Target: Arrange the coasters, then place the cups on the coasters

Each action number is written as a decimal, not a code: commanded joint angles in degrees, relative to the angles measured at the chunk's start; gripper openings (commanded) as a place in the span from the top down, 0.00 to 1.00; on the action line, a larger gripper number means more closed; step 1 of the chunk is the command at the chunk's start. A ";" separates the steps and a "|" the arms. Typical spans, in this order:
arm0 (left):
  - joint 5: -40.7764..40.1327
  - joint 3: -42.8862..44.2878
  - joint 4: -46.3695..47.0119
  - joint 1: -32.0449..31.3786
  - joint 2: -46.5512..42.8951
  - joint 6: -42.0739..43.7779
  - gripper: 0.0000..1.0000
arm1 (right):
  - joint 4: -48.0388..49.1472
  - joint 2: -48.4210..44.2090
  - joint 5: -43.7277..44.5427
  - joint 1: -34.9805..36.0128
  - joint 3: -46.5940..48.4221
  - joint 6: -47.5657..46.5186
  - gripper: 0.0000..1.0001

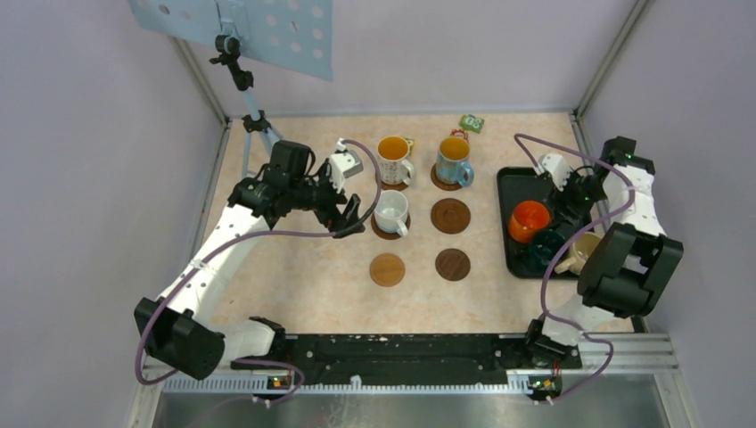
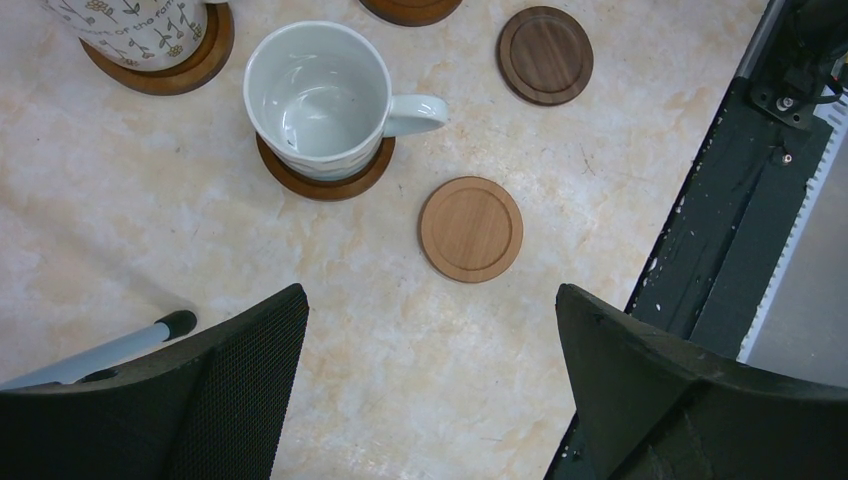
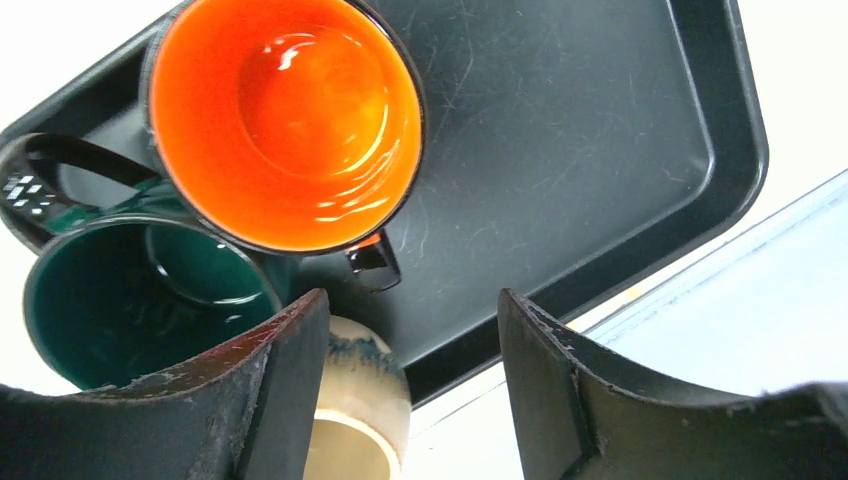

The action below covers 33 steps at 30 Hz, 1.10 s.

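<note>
While the patterned mug, the light blue mug and the plain white mug each stand on a coaster, the mid dark coaster, the front dark coaster and the lighter coaster lie bare. The left gripper hangs wide open and empty just left of the white mug, near a tripod. On the black tray, the right gripper holds its jaws apart over the orange mug by its handle, gripping nothing. The green mug and beige mug crowd close beside it. A green packet lies at the back.
</note>
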 commanded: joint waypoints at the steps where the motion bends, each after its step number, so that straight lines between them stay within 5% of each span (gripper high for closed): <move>1: 0.40 -0.96 1.93 -0.06 -1.81 0.44 0.01 | 3.09 2.95 -0.55 -0.67 1.26 -3.33 0.39; 33: 0.04 0.13 2.37 -0.06 0.23 0.09 0.01 | -0.25 12.59 -8.13 -0.15 0.59 -6.77 0.42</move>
